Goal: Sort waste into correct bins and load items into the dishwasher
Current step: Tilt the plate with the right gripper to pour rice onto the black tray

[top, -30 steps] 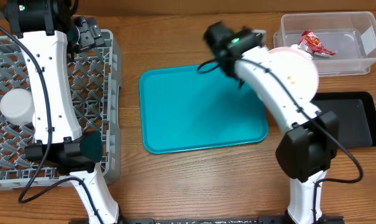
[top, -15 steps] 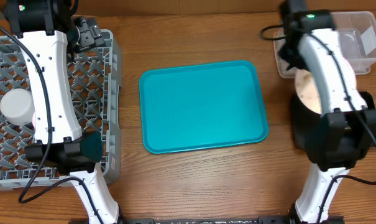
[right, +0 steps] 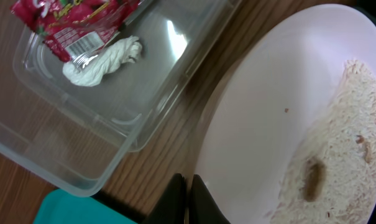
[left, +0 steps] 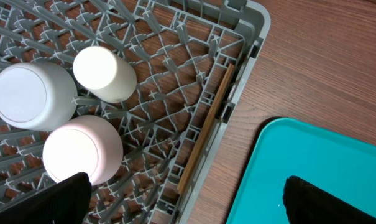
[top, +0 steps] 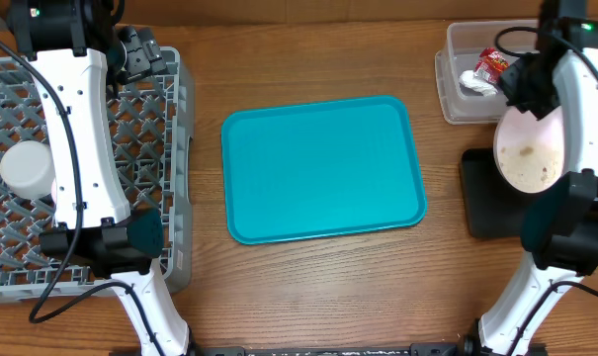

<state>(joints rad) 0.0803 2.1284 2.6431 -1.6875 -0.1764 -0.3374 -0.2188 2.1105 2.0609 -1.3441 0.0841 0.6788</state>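
The right gripper (right: 189, 194) is clamping its jaws on the rim of the plate (right: 268, 106). It is holding the plate tilted at 3 o'clock on the table, over the black tray (top: 481, 210). Rice scraps (right: 340, 143) are sticking to the plate's face. At 12 o'clock from the plate, the tub (top: 462, 111) is holding the red wrapper (top: 493, 62) and the tissue (top: 475, 82), which are touching each other. The teal tray (top: 323, 168) is lying at the table's centre. At 9 o'clock, the rack (left: 175, 87) is carrying three things, all upside down and close together: the cup (left: 104, 73), the pale bowl (left: 32, 94) and the pink bowl (left: 82, 155). The chopsticks (left: 206, 127) are lying along the rack's wall nearest the teal tray. The left gripper (left: 188, 186) is hovering over the rack with its jaws wide apart, gripping nothing.
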